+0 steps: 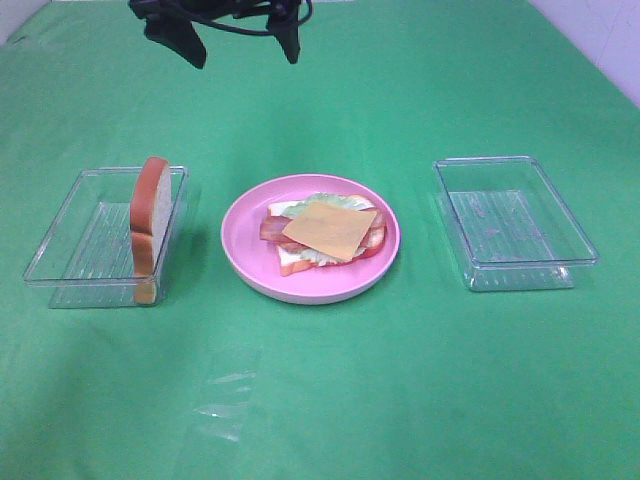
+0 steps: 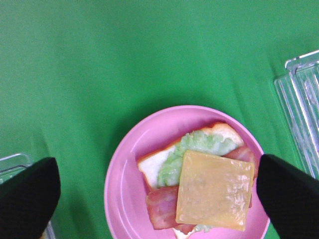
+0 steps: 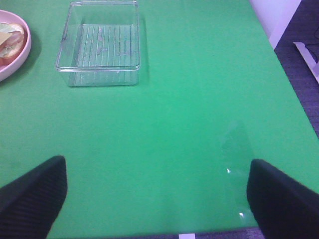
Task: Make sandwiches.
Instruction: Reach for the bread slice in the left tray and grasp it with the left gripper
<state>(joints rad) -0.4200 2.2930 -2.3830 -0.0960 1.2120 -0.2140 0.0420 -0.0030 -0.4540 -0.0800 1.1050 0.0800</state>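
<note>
The yellow cheese square (image 2: 215,189) lies on top of the stack on the round pink plate (image 1: 245,255), over red-brown bacon strips (image 2: 162,207), a pale green lettuce leaf (image 2: 199,144) and a white bread slice (image 2: 149,167), and in the left wrist view the stack sits between the two spread fingers of the left gripper (image 2: 158,195), which hangs wide open above it, touching none of it. A second bread slice (image 1: 150,213) stands on edge in the clear tray (image 1: 60,233) on the left of the plate. The right gripper (image 3: 157,196) is also wide open and holds nothing, over bare green cloth (image 3: 164,129), well apart from the sandwich, with the other clear tray (image 3: 99,68) between it and the plate.
</note>
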